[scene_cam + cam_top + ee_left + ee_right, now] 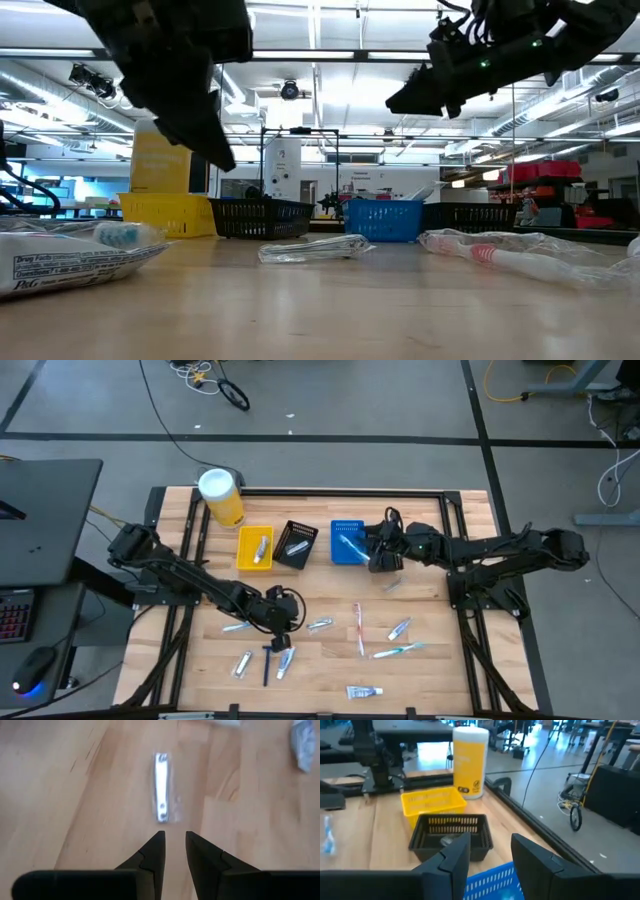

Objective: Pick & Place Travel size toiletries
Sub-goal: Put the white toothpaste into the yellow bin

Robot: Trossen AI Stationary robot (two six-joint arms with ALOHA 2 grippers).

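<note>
High view: left gripper [272,622], fingers slightly apart, hovers beside wrapped nail clipper [161,787]; right gripper [372,550], parted, beside blue bin [346,543].

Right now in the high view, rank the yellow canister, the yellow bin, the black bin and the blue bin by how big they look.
1. Yellow canister, though it stands taller, nearer the camera.
2-4. Yellow bin, black bin and blue bin look alike, too close to rank.

Floor [330,410]: grey, crossed by cables [200,380] (black and yellow)
Ceiling [330,30]: strip lights
Desk [40,520]: beside the tabletop's left edge
</note>
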